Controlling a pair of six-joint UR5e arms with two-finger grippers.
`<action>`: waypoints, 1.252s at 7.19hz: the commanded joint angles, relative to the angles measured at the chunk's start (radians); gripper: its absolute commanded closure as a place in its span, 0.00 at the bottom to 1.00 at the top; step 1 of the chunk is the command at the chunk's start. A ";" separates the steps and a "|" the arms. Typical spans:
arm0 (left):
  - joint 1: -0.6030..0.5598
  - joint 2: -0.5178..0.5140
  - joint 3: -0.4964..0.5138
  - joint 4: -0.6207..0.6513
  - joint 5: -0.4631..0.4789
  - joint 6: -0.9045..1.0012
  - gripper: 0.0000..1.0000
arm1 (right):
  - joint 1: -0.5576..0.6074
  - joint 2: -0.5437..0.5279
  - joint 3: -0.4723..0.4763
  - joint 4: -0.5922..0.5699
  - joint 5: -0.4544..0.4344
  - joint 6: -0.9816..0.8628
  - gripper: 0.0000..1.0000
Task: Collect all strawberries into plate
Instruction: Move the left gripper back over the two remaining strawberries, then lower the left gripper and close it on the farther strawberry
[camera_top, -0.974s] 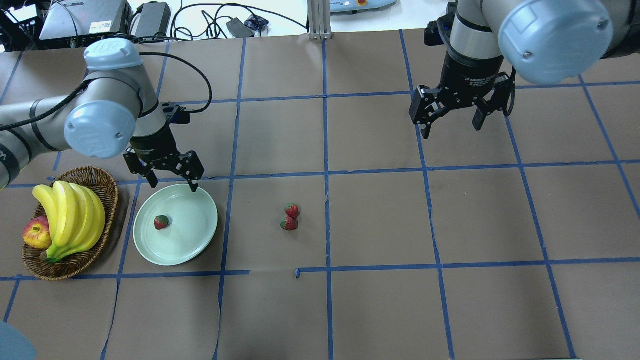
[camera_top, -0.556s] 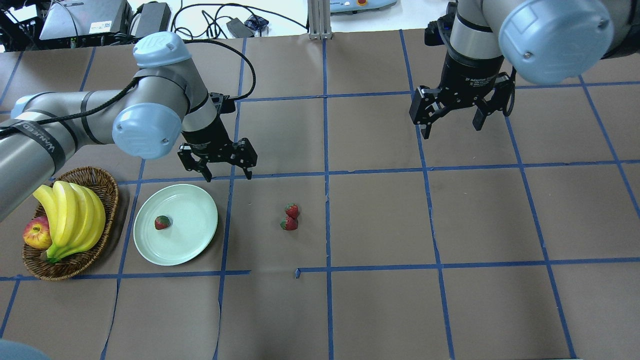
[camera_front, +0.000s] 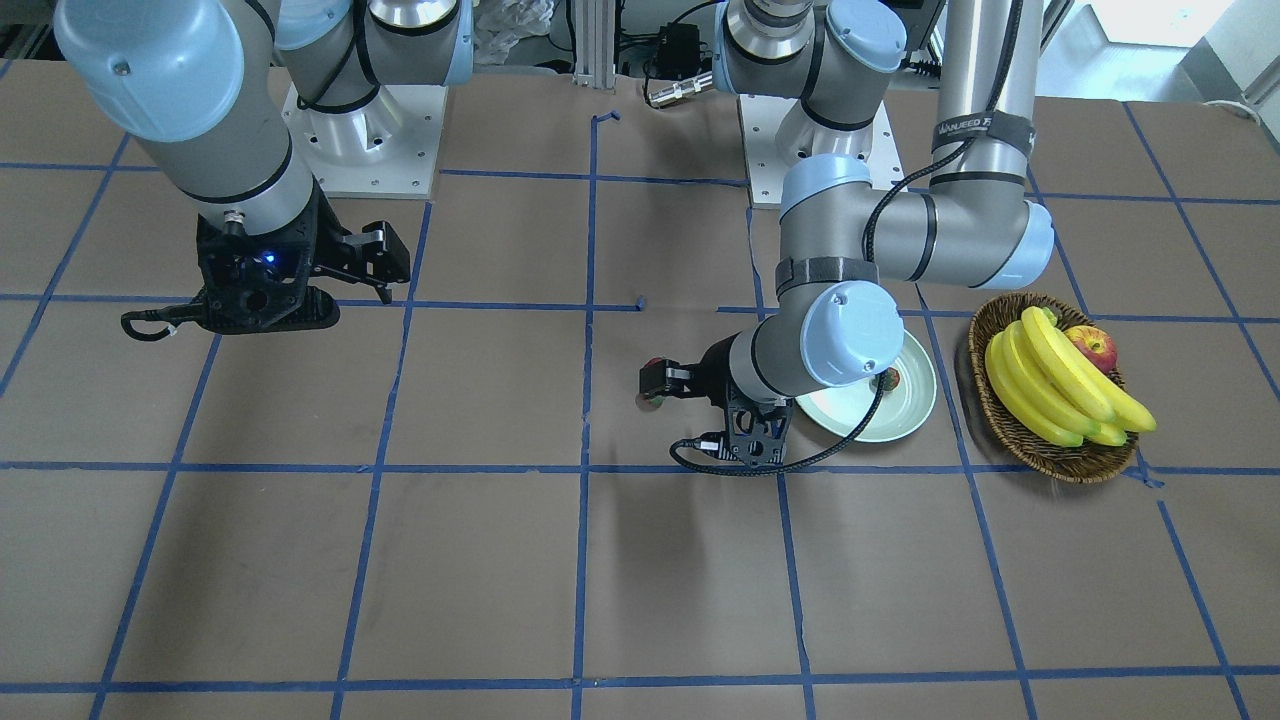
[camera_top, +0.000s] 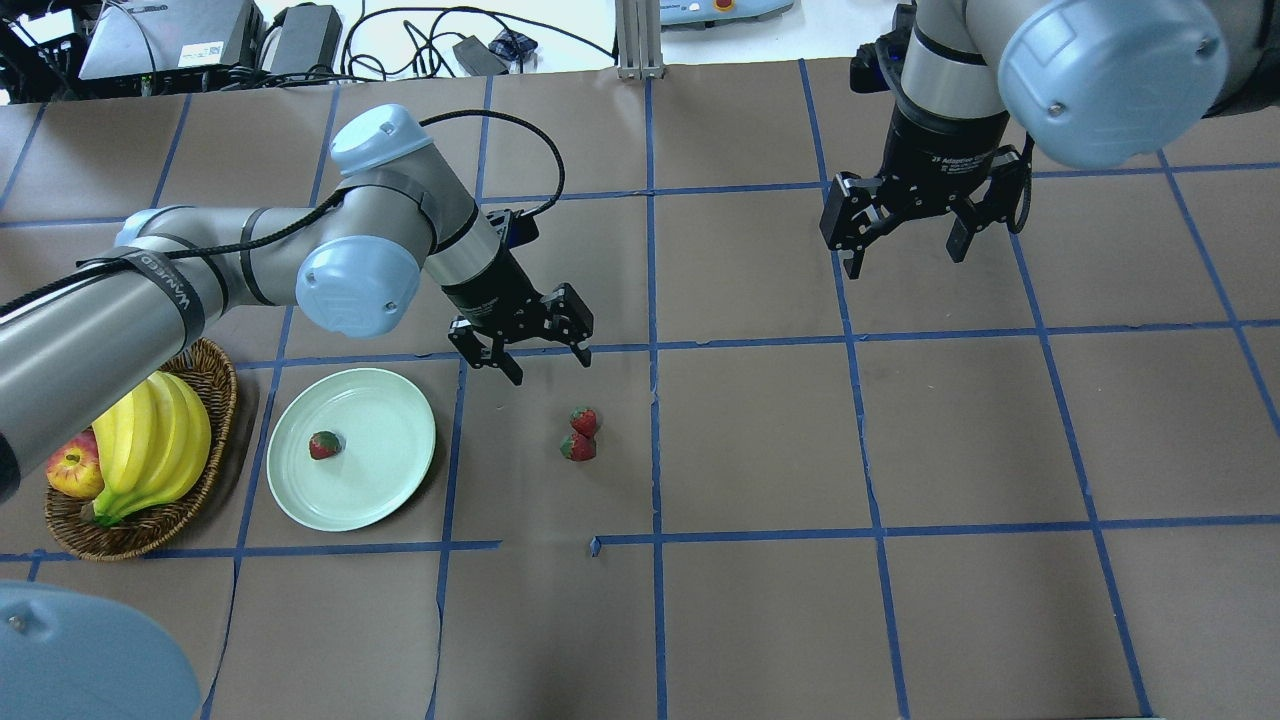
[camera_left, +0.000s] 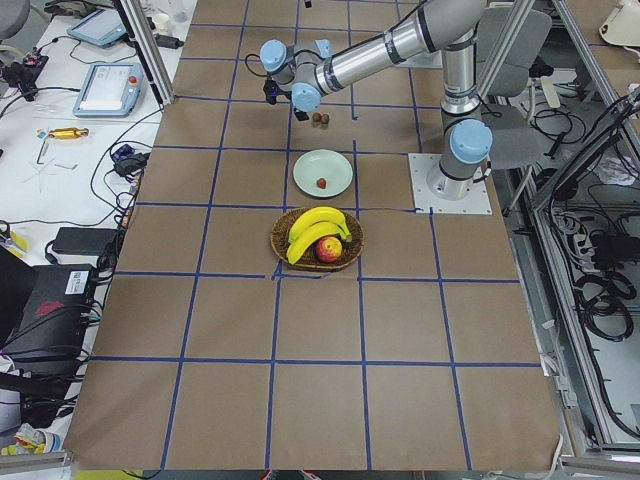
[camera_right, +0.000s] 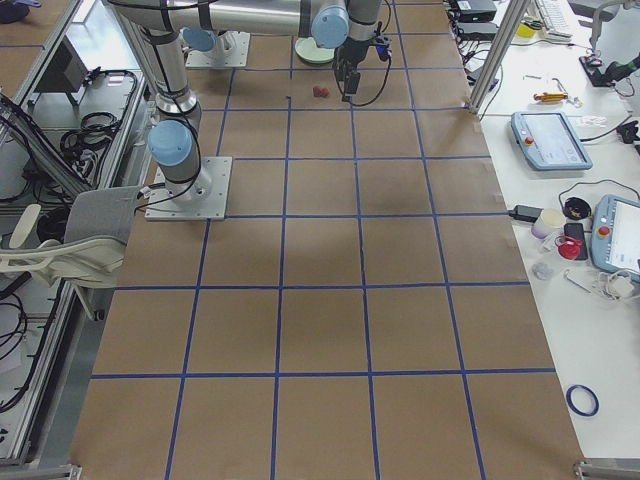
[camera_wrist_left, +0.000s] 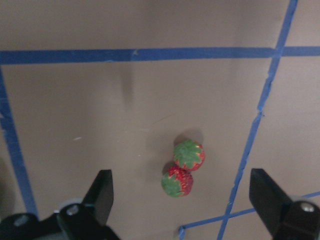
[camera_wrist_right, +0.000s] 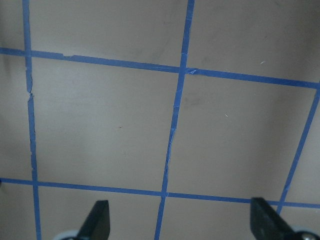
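We've got the left gripper (camera_top: 550, 370) spread wide, empty, just far of two touching strawberries (camera_top: 580, 434) | one strawberry (camera_top: 322, 445) on the plate (camera_top: 385, 405) at left | right gripper (camera_top: 905, 262) splayed too, far right | tiny, light, probably hard, slick: we'd pinch one across its red body

A round, pale green plate (camera_top: 385, 475) holds one small red strawberry (camera_top: 322, 445) off its centre. Two more strawberries (camera_top: 578, 447) lie touching each other, apart from the plate.
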 joint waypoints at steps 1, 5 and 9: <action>-0.017 -0.054 -0.012 0.048 -0.015 -0.026 0.10 | 0.000 0.001 0.001 0.000 0.003 -0.001 0.00; -0.051 -0.104 -0.012 0.070 -0.004 -0.031 0.36 | 0.000 0.001 0.003 -0.006 0.004 -0.011 0.00; -0.053 -0.081 -0.009 0.056 0.112 -0.019 1.00 | 0.000 0.002 0.003 -0.008 0.003 -0.013 0.00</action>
